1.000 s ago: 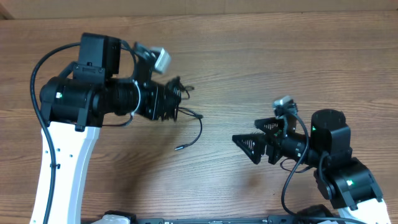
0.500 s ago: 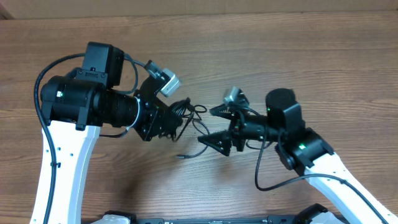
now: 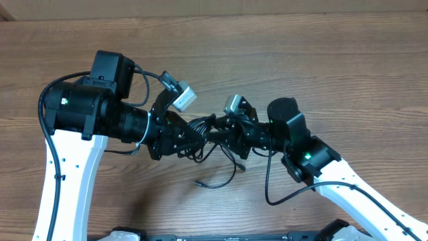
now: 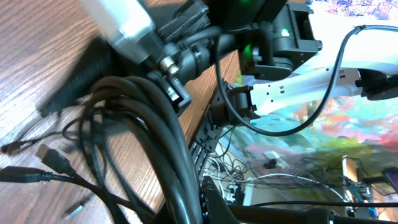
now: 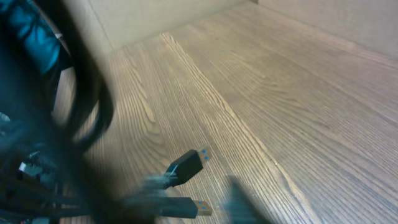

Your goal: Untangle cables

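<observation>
Left fingers (image 3: pixel 187 132) pinch the cables (image 3: pixel 204 126); the bundle lies at 9 o'clock, touching the right fingers (image 3: pixel 226 132), grip unclear.

Robotics lab, clearly. Two arms, the left arm (image 3: pixel 73 117) and the right arm (image 3: pixel 348 181), with white links and black joints, come up from the near edge of a wood-grain bench (image 3: pixel 321 67). Each has a green status light (image 3: pixel 64 102), and there's a small camera (image 3: pixel 185 99) on the wrist. In the left wrist view, past the bench edge: loose wiring (image 4: pixel 261 180) in a heap and a bright multicoloured surface (image 4: pixel 354 118). A plain beige board (image 5: pixel 155 15) runs along the far edge.
</observation>
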Tool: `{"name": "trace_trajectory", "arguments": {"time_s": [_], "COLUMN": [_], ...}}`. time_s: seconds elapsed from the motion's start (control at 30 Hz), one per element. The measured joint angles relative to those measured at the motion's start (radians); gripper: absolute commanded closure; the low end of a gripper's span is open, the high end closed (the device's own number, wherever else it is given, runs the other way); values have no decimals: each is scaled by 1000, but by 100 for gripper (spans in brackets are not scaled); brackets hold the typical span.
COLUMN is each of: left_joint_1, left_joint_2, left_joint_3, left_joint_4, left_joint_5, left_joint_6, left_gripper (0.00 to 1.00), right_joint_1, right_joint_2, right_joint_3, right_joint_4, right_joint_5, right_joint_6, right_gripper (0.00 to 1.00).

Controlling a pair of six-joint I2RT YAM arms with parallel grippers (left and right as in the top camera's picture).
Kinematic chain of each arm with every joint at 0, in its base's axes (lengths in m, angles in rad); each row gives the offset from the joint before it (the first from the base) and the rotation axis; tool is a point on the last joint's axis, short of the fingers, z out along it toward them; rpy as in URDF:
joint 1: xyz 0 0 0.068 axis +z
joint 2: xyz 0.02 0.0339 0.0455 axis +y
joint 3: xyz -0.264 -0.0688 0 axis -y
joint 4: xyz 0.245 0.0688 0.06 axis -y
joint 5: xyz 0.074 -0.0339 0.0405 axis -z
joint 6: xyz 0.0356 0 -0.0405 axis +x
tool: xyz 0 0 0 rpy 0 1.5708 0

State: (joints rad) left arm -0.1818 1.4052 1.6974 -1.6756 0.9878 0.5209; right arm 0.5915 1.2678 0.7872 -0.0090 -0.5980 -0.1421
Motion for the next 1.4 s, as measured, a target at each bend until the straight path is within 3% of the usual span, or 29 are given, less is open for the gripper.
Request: {"name": "trace_trajectory", "arguments": {"time_s": [0.1, 0.2, 0.37, 0.4, 0.43, 0.57, 0.73, 1.0, 1.2, 1.4], "left_joint_1": [0, 0, -2, -1, -1, -1, -2, -40, -42, -103], "left_joint_2": [2, 2, 3, 3, 3, 10, 47, 73, 143, 214], "left_joint_3": [0, 0, 2, 2, 2, 3, 3, 3, 3, -16], "left_joint_4": [10, 61, 200, 235, 274, 339, 318, 285, 279, 314], "left_joint_5": [-31, -124, -270, -287, -301, -328, -338, -399, -409, -417], "left_joint_6": [13, -14, -158, -206, -253, -389, -451, -365, -382, -246], "left_gripper": [95, 75, 23, 4, 0, 0, 4, 12, 1, 0], "right_joint_1": [-2, -21, -48, -48, -48, -48, -48, -60, -110, -170], "right_joint_2": [2, -14, -75, -95, -118, -166, -170, -170, -170, -170], "right_joint_3": [0, 0, 0, 0, 0, 0, 0, 0, 0, 0], "right_joint_4": [-6, -73, -199, -219, -237, -277, -306, -298, -297, -297], "right_joint_5": [-4, -4, 2, 1, 0, 0, -4, -109, -135, -248], "right_joint_6": [19, 98, 169, 178, 191, 209, 258, 296, 315, 325], "right_gripper": [96, 96, 96, 96, 96, 96, 96, 96, 96, 96]}}
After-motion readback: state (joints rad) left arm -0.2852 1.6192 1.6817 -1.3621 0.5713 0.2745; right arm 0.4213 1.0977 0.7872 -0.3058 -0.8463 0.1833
